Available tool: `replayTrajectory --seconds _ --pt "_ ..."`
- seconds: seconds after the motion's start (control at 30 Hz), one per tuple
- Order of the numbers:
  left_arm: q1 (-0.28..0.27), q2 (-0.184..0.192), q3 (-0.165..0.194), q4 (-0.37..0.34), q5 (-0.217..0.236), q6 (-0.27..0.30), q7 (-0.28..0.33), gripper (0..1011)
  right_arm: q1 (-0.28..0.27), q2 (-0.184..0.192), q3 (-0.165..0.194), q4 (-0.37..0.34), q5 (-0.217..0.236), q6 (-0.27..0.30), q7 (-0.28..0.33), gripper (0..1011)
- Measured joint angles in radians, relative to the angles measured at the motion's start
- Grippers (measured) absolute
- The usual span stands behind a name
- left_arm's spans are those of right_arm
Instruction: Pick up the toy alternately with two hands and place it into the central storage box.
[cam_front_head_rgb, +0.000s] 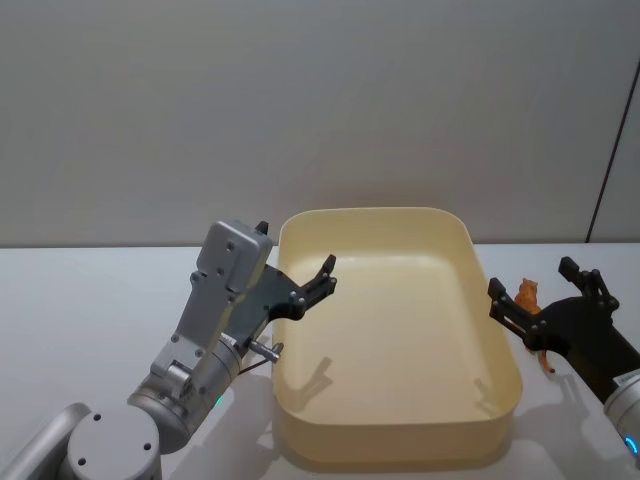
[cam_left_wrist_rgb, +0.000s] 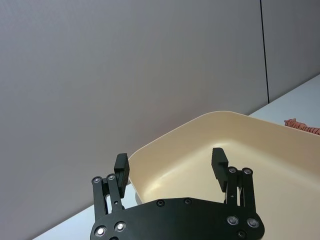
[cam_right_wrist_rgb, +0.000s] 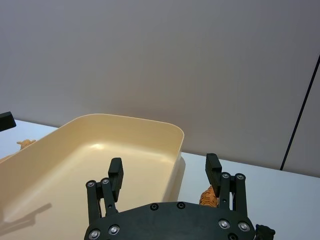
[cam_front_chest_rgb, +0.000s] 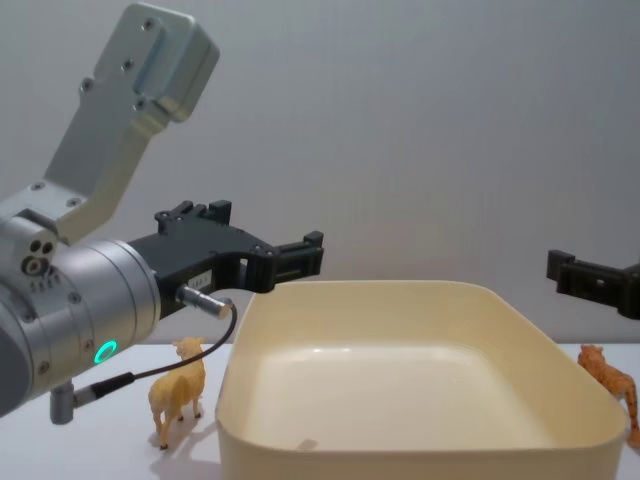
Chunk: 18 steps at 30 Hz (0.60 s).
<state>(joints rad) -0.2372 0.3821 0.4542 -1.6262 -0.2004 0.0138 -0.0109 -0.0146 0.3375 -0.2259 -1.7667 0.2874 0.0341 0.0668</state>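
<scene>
Toy tiger (cam_front_head_rgb: 527, 293) sits beneath the right gripper (cam_right_wrist_rgb: 164, 170), fingers spread wide, empty.

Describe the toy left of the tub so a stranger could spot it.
Start at the big cream tub in the middle. Just outside its left wall stands a small four-legged toy. It is pale yellow; the toy on the right is orange.

orange toy (cam_front_head_rgb: 527, 292) mostly hidden behind right gripper (cam_front_head_rgb: 530, 276), tub (cam_front_chest_rgb: 420, 455) cut off at btm by chest view's edge.
</scene>
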Motion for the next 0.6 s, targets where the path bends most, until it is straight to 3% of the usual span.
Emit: replayTrajectory --seconds 0.6 --pt "0.0 0.0 0.0 0.0 0.0 0.0 0.0 1002 0.0 0.0 0.0 0.0 0.0 0.0 0.0 1001"
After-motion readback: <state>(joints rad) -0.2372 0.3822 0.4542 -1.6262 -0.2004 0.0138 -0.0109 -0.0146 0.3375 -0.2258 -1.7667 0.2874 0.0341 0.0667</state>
